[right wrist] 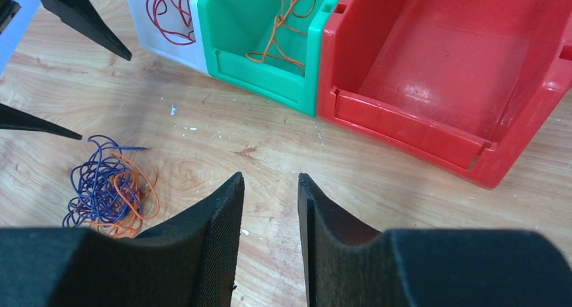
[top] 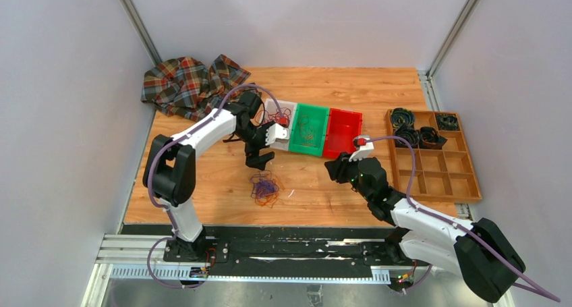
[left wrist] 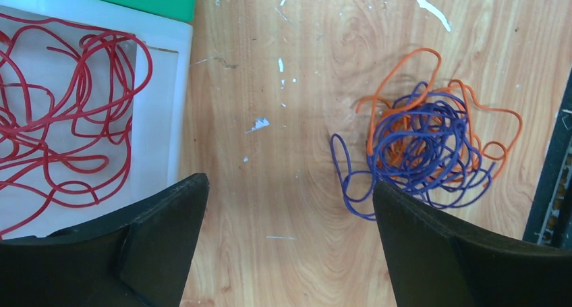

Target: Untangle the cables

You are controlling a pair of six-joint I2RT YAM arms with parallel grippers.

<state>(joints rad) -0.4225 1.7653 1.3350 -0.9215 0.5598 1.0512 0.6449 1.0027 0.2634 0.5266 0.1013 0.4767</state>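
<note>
Top view: the purple-orange tangle (top: 264,189) lies on the table (top: 324,199), just in front of the left jaws and near the white bin (top: 278,108).

Left wrist: left jaws wide open, empty. Red cable (left wrist: 61,118) sits in the white bin. Best to pinch one outer orange loop and lift slowly.

Right wrist: right jaws narrowly apart, empty. They should pin the purple bunch while the orange heads to the green bin (right wrist: 236,57).

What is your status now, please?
Left hand open, empty. Right hand partly open, empty. Purple-orange tangle on table, red cable in white bin. Nothing in the way.
</note>
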